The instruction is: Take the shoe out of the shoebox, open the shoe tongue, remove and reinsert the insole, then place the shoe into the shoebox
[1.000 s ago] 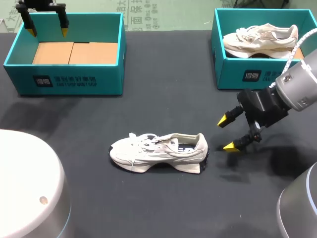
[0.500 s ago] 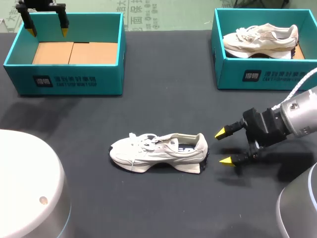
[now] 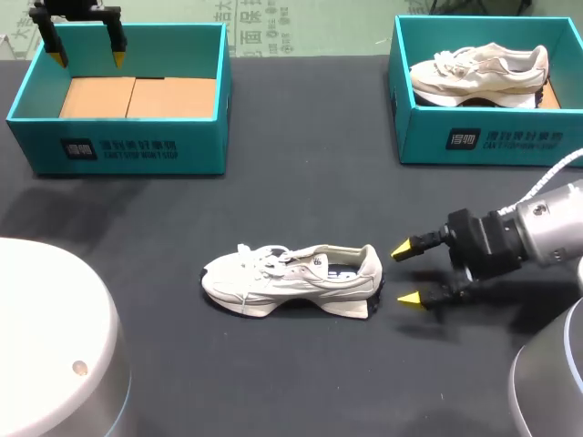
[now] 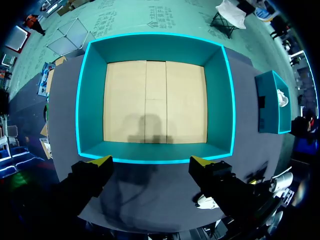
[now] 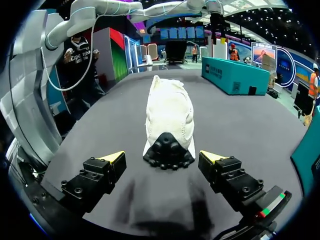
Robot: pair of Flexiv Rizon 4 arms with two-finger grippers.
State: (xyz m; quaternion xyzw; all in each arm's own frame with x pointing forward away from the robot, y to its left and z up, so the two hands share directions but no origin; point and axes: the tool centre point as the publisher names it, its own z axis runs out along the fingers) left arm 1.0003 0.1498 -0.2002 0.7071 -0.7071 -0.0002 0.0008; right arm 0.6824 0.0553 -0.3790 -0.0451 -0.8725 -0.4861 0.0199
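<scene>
Surface (image 3: pixel 301 191) is wide, flat and dark grey all over. At its far left side sits an open teal cardboard shoebox (image 3: pixel 118 150) with a plain brown bottom and nothing inside. At the far right side sits a second teal cardboard box (image 3: pixel 483 137), and a beige lace-up shoe (image 3: pixel 478 75) lies inside it.

A white lace-up shoe (image 3: pixel 291 278) rests on the surface near the middle, well apart from both boxes. Its toe points to my left side and its heel points to my right side.

The right tool (image 3: pixel 405 273) is low over the surface, just beside the heel of the white lace-up shoe but not touching it. Its two yellow-tipped fingers are spread wide and pinch nothing. In the right wrist view, the heel with its bumpy black end sits just ahead of the tool, in line with the gap between the fingers, and the toe points away.

The left tool (image 3: pixel 87 59) hangs over the near side of the open teal cardboard shoebox, well apart from the white shoe. Its fingers are spread wide too and hold nothing. In the left wrist view, the brown bottom of the box lies ahead of the two tips.
</scene>
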